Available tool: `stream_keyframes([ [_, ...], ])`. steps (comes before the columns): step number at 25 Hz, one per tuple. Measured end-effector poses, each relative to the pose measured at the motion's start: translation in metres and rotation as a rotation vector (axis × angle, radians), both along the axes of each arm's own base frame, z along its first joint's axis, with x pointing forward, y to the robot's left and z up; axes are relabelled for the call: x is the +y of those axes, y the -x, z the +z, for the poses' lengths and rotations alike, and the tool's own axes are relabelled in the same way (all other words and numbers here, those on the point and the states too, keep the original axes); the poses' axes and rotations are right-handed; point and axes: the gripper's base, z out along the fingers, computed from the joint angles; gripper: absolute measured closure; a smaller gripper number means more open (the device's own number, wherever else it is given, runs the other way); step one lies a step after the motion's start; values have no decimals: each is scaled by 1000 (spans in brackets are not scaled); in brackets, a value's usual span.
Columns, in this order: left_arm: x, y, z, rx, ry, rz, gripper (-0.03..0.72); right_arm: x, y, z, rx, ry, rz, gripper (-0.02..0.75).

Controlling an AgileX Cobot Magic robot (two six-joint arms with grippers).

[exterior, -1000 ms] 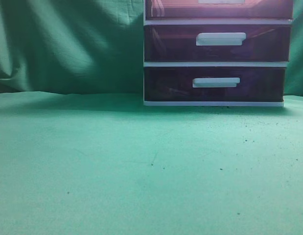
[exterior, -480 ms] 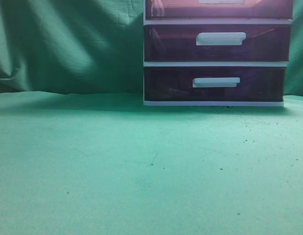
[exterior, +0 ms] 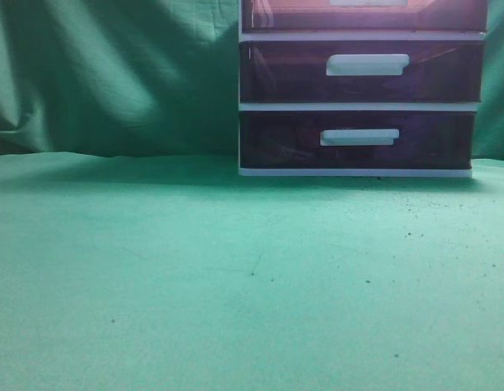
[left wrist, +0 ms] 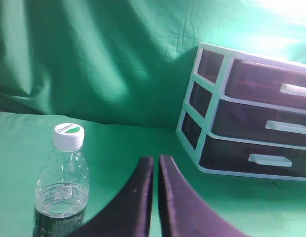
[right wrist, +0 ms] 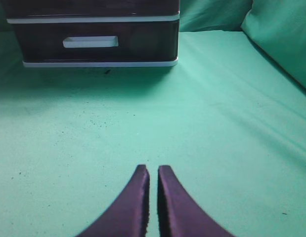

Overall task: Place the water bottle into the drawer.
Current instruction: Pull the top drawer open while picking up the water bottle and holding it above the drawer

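Note:
A clear water bottle (left wrist: 61, 182) with a white and green cap and a dark label stands upright on the green cloth at the left of the left wrist view. My left gripper (left wrist: 155, 159) is shut and empty, to the right of the bottle and apart from it. The reddish-pink top drawer (exterior: 292, 15) is closed at the top edge of the exterior view; it also shows in the left wrist view (left wrist: 261, 81). My right gripper (right wrist: 153, 169) is shut and empty, low over the cloth in front of the unit. Neither gripper nor the bottle shows in the exterior view.
The white-framed drawer unit (exterior: 359, 106) stands at the back right, with two darker purple-brown drawers (exterior: 284, 77) closed below the top one. Its lowest drawer (right wrist: 143, 42) shows in the right wrist view. A green backdrop (exterior: 113, 73) hangs behind, and green cloth (exterior: 235, 277) covers the table.

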Motion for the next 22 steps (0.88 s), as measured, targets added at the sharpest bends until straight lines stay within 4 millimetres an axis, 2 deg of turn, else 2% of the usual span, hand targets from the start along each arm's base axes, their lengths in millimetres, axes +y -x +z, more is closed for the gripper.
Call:
stream_keyframes([
  [6,0,-1,0,9,23,3,688,0,0,0,0,0,0,688],
  [8,6,-4,0,104,46,68,688,0,0,0,0,0,0,688],
  [11,17,-14,1,303,-7,197,688,0,0,0,0,0,0,688],
  [12,19,-18,4,342,-23,220,639,0,0,0,0,0,0,688],
  [13,20,-24,7,372,-39,230,639,0,0,0,0,0,0,688],
  [16,19,-44,14,442,-65,232,427,0,0,0,0,0,0,688],
  [20,18,-71,6,565,-110,226,123,0,0,0,0,0,0,688],
  [22,17,-83,-2,631,-122,221,43,0,0,0,0,0,0,688],
])
